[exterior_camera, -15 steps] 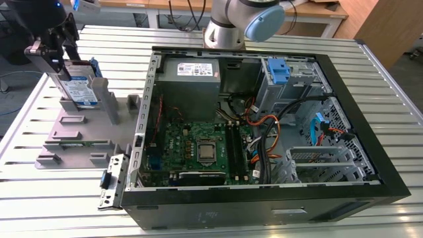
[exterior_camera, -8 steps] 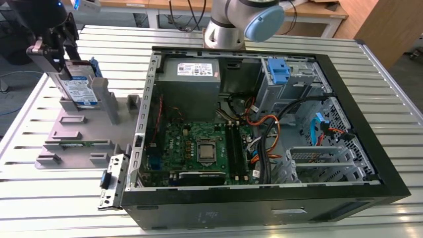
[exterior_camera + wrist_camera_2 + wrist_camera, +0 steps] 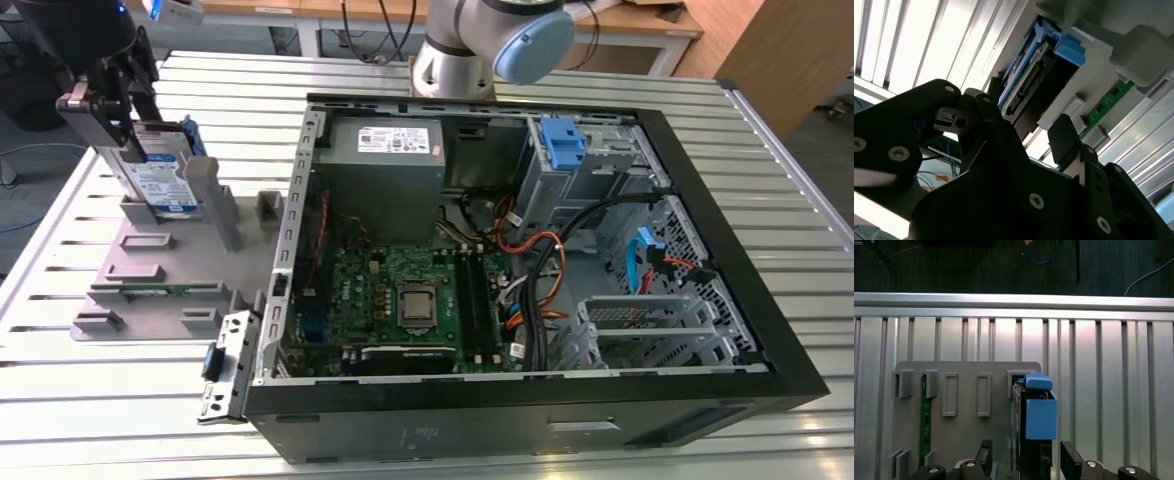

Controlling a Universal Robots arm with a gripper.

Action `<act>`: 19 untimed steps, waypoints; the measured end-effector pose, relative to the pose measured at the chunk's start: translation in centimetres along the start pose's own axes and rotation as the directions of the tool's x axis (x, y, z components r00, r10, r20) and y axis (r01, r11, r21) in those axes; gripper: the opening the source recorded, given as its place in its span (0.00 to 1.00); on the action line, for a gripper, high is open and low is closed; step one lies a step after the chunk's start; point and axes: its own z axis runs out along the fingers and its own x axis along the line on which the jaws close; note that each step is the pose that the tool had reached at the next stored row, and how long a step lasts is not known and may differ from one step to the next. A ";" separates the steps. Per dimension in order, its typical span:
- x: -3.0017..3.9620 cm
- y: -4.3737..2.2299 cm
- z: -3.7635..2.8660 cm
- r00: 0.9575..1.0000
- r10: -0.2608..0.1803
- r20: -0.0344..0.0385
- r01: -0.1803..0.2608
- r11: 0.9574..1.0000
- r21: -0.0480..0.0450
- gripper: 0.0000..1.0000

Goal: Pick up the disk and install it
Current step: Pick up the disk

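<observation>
Nearest, open black metal computer tower (image 3: 467, 425) on ribbed aluminium bench (image 3: 134, 400), disk not installed yet (a judgement). Farther, at the exterior view's left, blue-bracketed silver-grey disk (image 3: 158, 185) upright in grey plastic holder (image 3: 147, 285). Black end effector (image 3: 1027, 457) straddling it, fingers spread, unclamped; lift not done.

Lab; slatted aluminium bench (image 3: 107, 400), opened computer case (image 3: 534, 420)

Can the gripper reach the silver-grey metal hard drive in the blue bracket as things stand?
Likely yes: the gripper hangs over the upright silver-grey metal hard drive, jaws open on either side, with nothing between them.
</observation>
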 end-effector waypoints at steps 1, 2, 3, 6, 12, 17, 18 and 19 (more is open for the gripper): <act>0.00 0.00 0.00 1.000 0.000 0.000 0.000 1.000 0.000 0.64; 0.00 0.00 0.00 1.000 0.000 0.000 0.000 1.000 0.000 0.64; 0.00 0.00 0.00 1.000 0.000 0.000 0.000 1.000 0.000 0.64; -0.25 0.00 0.02 1.000 0.000 0.000 0.000 1.000 0.000 0.64; -0.55 0.01 0.04 1.000 -0.023 -0.001 0.023 1.000 0.000 0.64; -0.56 0.04 0.04 0.999 -0.042 -0.002 0.042 0.999 -0.001 0.64; -0.56 0.04 0.05 0.999 -0.042 -0.002 0.042 0.999 -0.001 0.64; -0.56 0.04 0.04 0.999 -0.042 -0.002 0.042 0.999 -0.001 0.64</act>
